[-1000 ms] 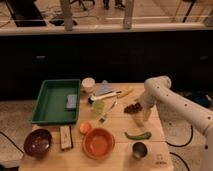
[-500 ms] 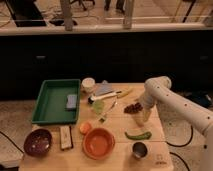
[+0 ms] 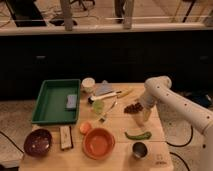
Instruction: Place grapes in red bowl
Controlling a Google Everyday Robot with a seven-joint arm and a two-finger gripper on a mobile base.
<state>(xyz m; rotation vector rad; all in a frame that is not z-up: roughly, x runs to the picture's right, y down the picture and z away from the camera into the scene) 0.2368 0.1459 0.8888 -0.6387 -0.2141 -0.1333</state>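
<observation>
The grapes [image 3: 132, 107], a small dark red-purple bunch, lie on the wooden table [image 3: 117, 159] right of its middle. My gripper [image 3: 142, 115] hangs from the white arm [image 3: 159, 89] at the table's right side. It points down and stands open, right beside the grapes on their right, with pale fingers [image 3: 145, 116] reaching the tabletop. The red bowl [image 3: 98, 143], wide and orange-red with nothing in it, sits near the front edge, left of and nearer than the grapes.
A green pepper [image 3: 138, 135] and a steel cup [image 3: 139, 149] lie between the grapes and the front right corner. A green tray [image 3: 51, 102] holds a sponge [image 3: 71, 101] at left. A purple bowl [image 3: 38, 141], a snack bar [image 3: 65, 137], an orange [image 3: 85, 127] and a white cup [image 3: 88, 84] stand around.
</observation>
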